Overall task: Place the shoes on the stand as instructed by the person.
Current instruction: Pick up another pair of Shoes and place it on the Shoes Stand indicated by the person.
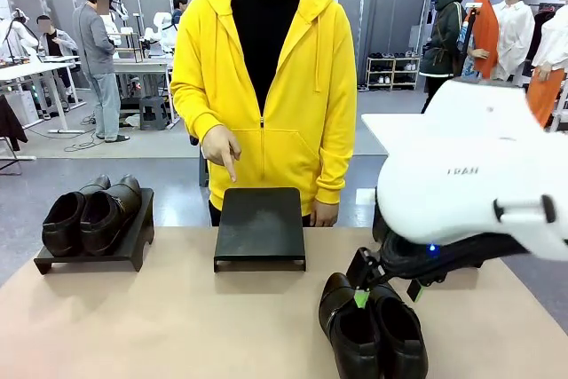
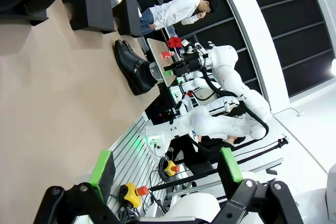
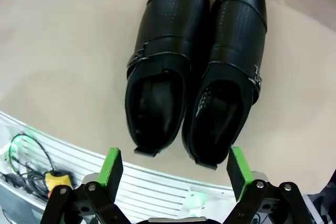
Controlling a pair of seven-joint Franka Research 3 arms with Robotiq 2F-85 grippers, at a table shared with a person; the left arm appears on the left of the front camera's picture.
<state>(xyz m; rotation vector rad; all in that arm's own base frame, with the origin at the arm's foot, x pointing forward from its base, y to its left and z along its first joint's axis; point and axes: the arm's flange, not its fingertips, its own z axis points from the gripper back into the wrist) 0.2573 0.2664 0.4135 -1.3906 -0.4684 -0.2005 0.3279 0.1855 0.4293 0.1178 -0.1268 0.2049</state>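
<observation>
Loose shoes: one pair [image 3: 194, 77] sits on the table [image 1: 177, 326] on your right-hand side, near the robot's edge, the two shoes side by side and touching.
Other pair: a second pair [image 1: 89, 215] already rests on the left stand [image 1: 93, 241].
Person's cue: the person's hand [image 1: 222, 148] points a finger down at the empty middle stand [image 1: 260, 226]; read that as the target.
Right gripper: the right gripper [image 3: 175, 165] hangs over the loose pair with its fingers spread wide and nothing between them.
Left gripper: the left gripper [image 2: 165, 169] is also spread and empty, well apart from the shoes.
Key relation: from the right wrist, the heels lie nearest the gripper and the toes point away, towards the person. The pair's long axis runs crosswise to the line between the two pads, so the spread fingers straddle the pair's width at the heel end.
Height: probably still above the shoes rather than touching them, though the front view hides the gap.
Nearer arm: the right arm, plainly.
Path to target: the middle stand lies farther across the table and to the robot's left of the shoes.
</observation>
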